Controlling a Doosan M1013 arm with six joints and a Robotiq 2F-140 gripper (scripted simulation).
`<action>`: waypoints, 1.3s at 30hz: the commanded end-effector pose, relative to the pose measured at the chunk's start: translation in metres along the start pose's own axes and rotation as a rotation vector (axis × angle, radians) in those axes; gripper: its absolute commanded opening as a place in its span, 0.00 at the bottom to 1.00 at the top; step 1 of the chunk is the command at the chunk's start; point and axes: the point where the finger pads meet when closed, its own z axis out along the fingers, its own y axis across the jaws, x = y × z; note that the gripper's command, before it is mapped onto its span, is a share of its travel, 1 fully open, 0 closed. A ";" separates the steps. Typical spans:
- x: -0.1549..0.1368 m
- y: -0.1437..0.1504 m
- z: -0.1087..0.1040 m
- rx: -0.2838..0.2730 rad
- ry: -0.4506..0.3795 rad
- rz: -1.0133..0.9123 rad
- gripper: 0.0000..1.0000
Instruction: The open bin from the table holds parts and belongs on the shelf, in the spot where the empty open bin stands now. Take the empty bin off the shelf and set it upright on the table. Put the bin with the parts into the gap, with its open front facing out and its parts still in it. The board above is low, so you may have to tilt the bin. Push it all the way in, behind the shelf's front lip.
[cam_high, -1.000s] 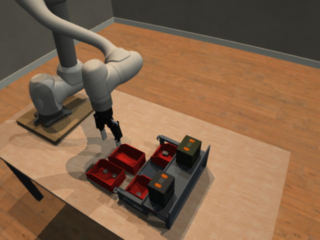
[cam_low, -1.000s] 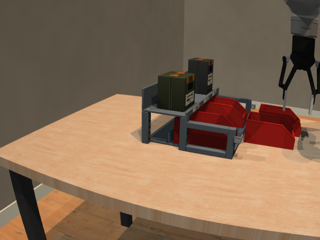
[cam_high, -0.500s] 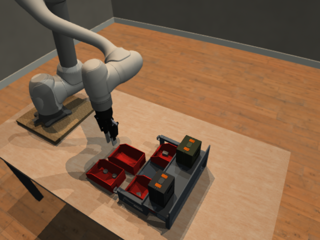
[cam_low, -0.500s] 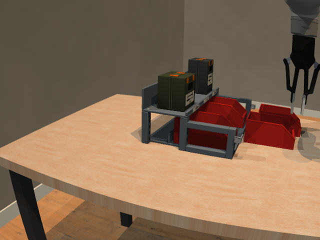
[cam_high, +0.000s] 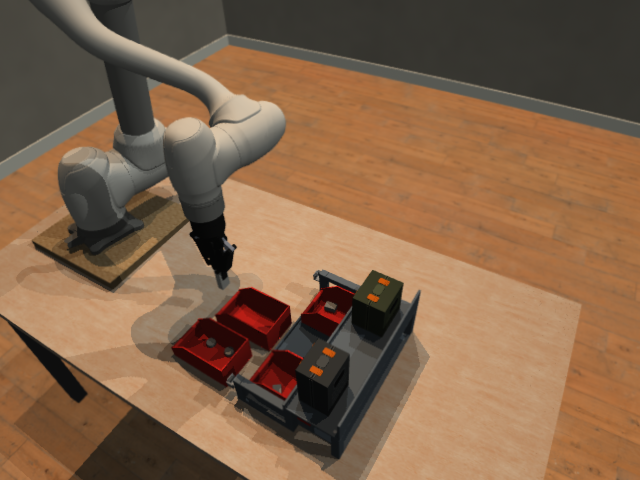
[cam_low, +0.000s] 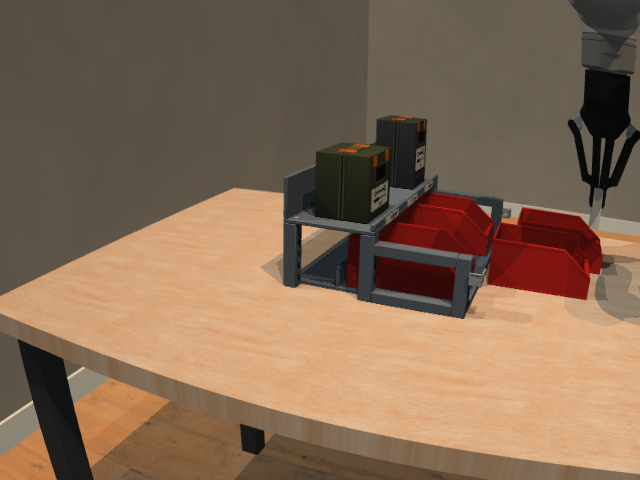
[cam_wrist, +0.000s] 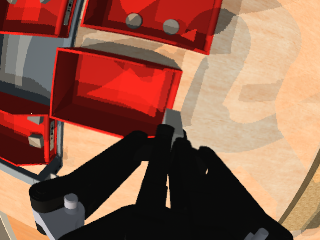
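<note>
The empty red bin (cam_high: 253, 316) stands upright on the table in front of the grey shelf (cam_high: 330, 361). It also shows in the wrist view (cam_wrist: 116, 90). The red bin with two grey parts (cam_high: 211, 350) stands beside it on the table, and shows in the wrist view (cam_wrist: 154, 3). My gripper (cam_high: 223, 281) is shut with nothing between its fingers. It hangs above the table just off the empty bin's outer wall, apart from it; the exterior view shows it (cam_low: 597, 206) above the bins' rims. The shelf's middle slot (cam_high: 305, 341) is vacant.
Two more red bins (cam_high: 328, 308) (cam_high: 278, 373) with parts sit in the shelf on either side of the slot. A green case (cam_high: 377, 299) and a black case (cam_high: 323, 374) stand on the shelf's low upper board. My arm's base (cam_high: 98, 206) is at the table's back left.
</note>
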 end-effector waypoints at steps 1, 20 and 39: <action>0.000 0.000 0.000 0.000 0.000 0.000 0.10; -0.005 -0.011 -0.006 0.000 0.000 0.191 0.10; -0.046 -0.082 -0.049 0.000 -0.030 1.255 0.10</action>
